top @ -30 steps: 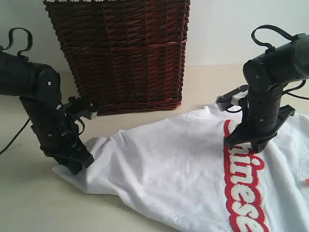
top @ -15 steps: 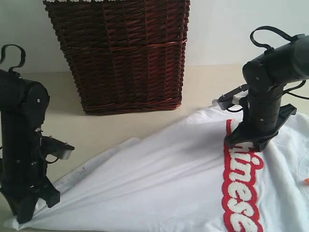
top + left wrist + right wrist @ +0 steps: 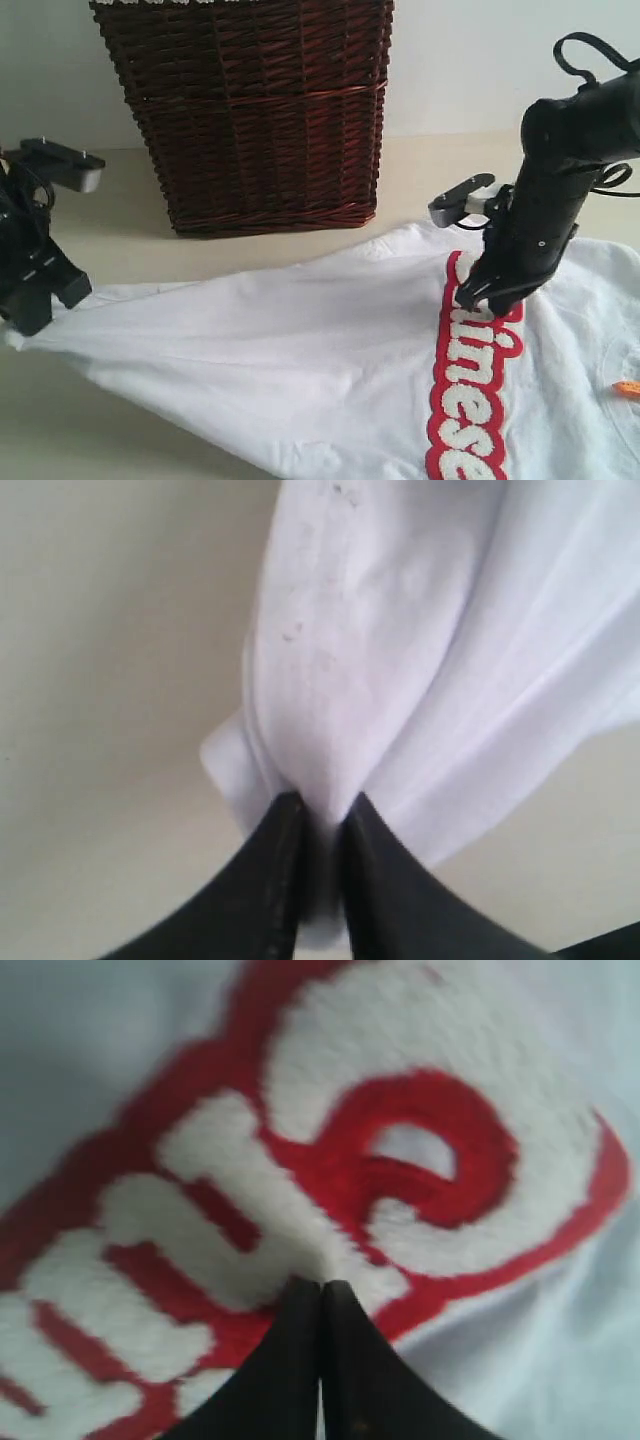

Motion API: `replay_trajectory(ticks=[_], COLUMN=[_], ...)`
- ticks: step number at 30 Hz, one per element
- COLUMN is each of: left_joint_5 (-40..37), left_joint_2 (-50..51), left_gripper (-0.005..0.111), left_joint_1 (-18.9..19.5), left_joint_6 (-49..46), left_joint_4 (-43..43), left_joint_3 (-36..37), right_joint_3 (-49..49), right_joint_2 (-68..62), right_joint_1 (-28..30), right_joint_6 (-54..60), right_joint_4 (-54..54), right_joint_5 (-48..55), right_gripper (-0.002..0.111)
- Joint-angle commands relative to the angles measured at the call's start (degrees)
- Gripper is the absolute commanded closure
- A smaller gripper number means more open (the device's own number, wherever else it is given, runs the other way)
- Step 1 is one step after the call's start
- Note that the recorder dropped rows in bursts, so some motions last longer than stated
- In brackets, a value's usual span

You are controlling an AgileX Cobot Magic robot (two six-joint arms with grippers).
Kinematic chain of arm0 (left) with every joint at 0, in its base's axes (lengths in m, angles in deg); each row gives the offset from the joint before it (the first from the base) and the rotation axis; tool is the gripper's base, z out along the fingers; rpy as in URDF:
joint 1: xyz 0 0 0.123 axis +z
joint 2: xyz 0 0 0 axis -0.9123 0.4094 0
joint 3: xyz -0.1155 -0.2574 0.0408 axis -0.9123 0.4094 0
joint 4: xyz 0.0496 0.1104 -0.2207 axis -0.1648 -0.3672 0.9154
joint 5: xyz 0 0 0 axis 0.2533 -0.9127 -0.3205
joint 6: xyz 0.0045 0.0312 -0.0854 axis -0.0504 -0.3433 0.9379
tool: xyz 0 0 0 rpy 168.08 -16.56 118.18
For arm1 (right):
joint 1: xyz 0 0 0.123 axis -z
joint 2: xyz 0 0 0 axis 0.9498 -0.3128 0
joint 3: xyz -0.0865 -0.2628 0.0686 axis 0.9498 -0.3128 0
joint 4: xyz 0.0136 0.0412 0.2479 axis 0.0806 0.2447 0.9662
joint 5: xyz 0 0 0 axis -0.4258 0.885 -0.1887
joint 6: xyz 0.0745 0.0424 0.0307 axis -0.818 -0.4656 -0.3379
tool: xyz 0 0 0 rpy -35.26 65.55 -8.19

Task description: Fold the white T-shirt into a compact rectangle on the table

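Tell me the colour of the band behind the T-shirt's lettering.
The band is red, behind fuzzy white letters; the right wrist view shows it best.

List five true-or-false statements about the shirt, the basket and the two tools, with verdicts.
1. The left tool pinches an edge of the white T-shirt. True.
2. The right tool hangs wide open above bare table. False: its jaws are shut on the shirt's red band, at the fuzzy lettering.
3. The wicker basket stands on the shirt. False: it stands on the table behind the shirt, apart from it.
4. An orange tag shows on the shirt near the right edge of the exterior view. True.
5. The shirt is folded into a compact rectangle. False: it lies spread out, stretched between the two tools.
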Motion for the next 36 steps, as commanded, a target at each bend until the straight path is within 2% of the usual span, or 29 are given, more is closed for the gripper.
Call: replay_trajectory(ticks=[1,3,5,7,9,11,13,16,18,22,28,32,36], left_joint_5=[0.45,-1.39,-1.39,-1.39,-1.10,4.31,8.04,11.19,12.45,14.40,16.64,15.62,14.80], left_joint_2=[-2.51,-2.75,-2.62,-2.49,-2.49,-2.10,-0.48,3.04,5.29,7.50,7.02,7.02,6.97], left_gripper=[0.051,0.029,0.025,0.029,0.035,0.042,0.048,0.050,0.050,0.050,0.050,0.050,0.050], left_joint_1=[0.29,0.29,0.29,0.29,0.29,0.29,0.29,0.29,0.29,0.71,5.87,10.07,11.60], left_joint_6=[1.11,1.41,1.41,1.41,1.41,0.06,-2.96,-6.16,-7.26,-8.31,-5.28,-3.44,-3.66], left_joint_4=[-0.87,-1.25,-2.86,-4.59,-3.51,0.03,5.76,10.97,11.77,9.99,9.00,9.48,10.98], left_joint_3=[-2.86,-4.27,-5.90,-7.80,-8.81,-8.54,-8.56,-8.56,-8.56,-8.56,-8.56,-8.56,-8.56], right_joint_3=[-0.14,-0.14,-0.14,-0.14,-0.14,-0.14,-0.14,-0.14,-0.14,-0.14,-0.79,-4.69,-7.30], right_joint_2=[2.94,4.18,5.37,6.67,7.14,7.02,6.81,5.66,4.31,2.35,-0.57,-2.89,-3.33], right_joint_1=[0.15,0.15,0.15,0.15,-0.07,-1.62,-4.83,-10.04,-12.90,-19.44,-28.19,-29.79,-29.79], right_joint_6=[12.26,12.72,14.13,16.73,21.50,25.89,25.55,17.77,12.85,13.96,14.92,8.66,11.55], right_joint_4=[10.18,9.93,10.32,14.22,23.55,29.01,26.98,19.70,17.66,17.56,15.66,7.80,7.18], right_joint_5=[-0.12,0.01,0.14,-0.04,0.89,3.53,3.75,0.88,0.21,0.05,0.04,0.14,6.16], right_gripper=[0.108,0.104,0.099,0.092,0.087,0.081,0.077,0.075,0.075,0.079,0.081,0.084,0.097])
